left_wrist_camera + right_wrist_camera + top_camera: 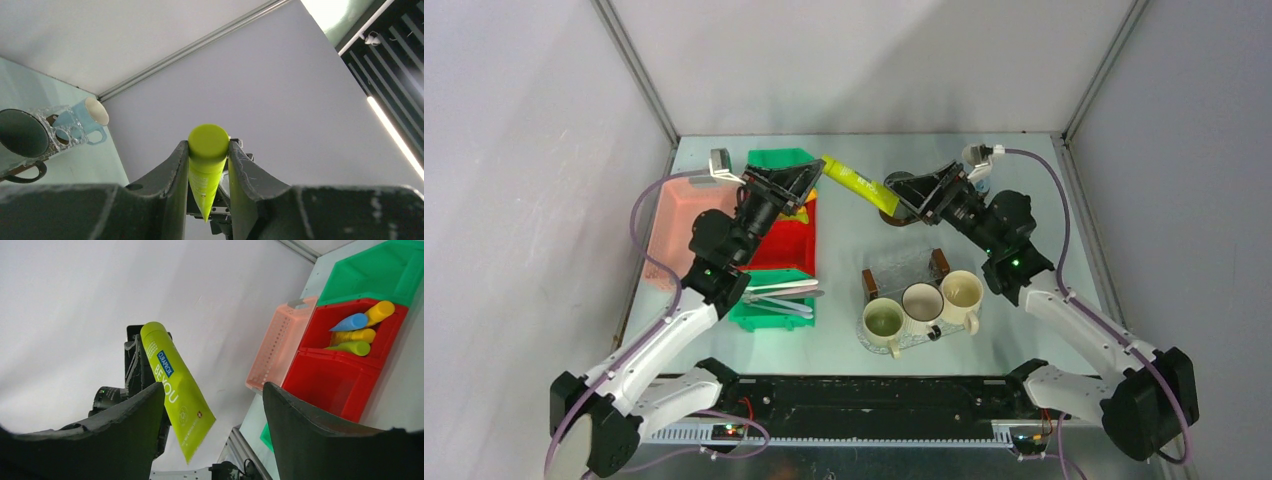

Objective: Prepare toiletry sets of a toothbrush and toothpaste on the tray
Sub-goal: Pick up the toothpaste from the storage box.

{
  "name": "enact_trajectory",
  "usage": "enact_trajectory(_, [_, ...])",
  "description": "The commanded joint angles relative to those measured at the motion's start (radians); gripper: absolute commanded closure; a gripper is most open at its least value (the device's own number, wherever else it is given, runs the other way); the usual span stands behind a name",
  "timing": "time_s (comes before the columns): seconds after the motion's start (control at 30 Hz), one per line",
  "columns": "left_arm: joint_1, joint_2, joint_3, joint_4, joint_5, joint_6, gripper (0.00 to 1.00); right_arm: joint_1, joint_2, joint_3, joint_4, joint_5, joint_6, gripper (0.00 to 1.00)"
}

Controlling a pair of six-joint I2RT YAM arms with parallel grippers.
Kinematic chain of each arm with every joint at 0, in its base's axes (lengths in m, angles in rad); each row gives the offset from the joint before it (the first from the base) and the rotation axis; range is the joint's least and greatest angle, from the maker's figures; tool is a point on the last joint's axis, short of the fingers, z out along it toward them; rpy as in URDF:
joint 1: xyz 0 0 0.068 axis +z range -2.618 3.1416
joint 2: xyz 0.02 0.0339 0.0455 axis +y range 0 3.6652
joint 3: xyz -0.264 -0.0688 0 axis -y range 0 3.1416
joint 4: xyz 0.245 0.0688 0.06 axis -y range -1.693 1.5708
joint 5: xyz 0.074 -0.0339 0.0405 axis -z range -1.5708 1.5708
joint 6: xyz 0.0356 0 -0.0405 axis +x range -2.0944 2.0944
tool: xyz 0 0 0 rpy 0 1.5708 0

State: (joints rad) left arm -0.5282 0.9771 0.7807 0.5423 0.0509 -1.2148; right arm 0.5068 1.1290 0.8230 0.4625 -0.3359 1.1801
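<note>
Item: one yellow-green toothpaste tube [172, 385], held in the air over the far middle of the tabletop [844, 345], cap end towards the left arm and flat crimped end towards the right. Left gripper [207, 145]: jaws closed on the tube just below its round cap. Right gripper [212, 387]: jaws stood open on either side of the crimped end. The tube lay near one finger, with a clear gap to the other. Clear tray [904, 262], near centre: three mugs [921, 303] stood in a row along its near edge, touching or nearly so. Dark mug [20, 132] and pale blue mug [85, 117]: side by side at the far right of the tabletop, behind the right arm. Red bin [325, 385], left of centre: held four loose tubes [357, 335], one blue, two yellow and one green. Near green bin [774, 315]: slim pale toothbrushes [779, 290] lay across it. Far green bin [375, 275]: contents could not be told. Pink basket [282, 345]: stood just beside the red bin.
</note>
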Motion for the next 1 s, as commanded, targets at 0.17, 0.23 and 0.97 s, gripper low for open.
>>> enact_trajectory(0.17, [-0.007, 0.018, -0.033, 0.168, -0.045, -0.130, 1.00, -0.014, -0.088, -0.036, -0.005, 0.053, -0.031, 0.24])
enact_trajectory(0.23, [-0.007, 0.023, -0.037, 0.181, -0.047, -0.142, 1.00, -0.009, -0.088, -0.036, 0.000, 0.046, -0.028, 0.24])
enact_trajectory(0.97, [-0.007, 0.052, -0.074, 0.260, -0.064, -0.164, 1.00, 0.010, -0.087, -0.036, 0.102, -0.014, -0.028, 0.82])
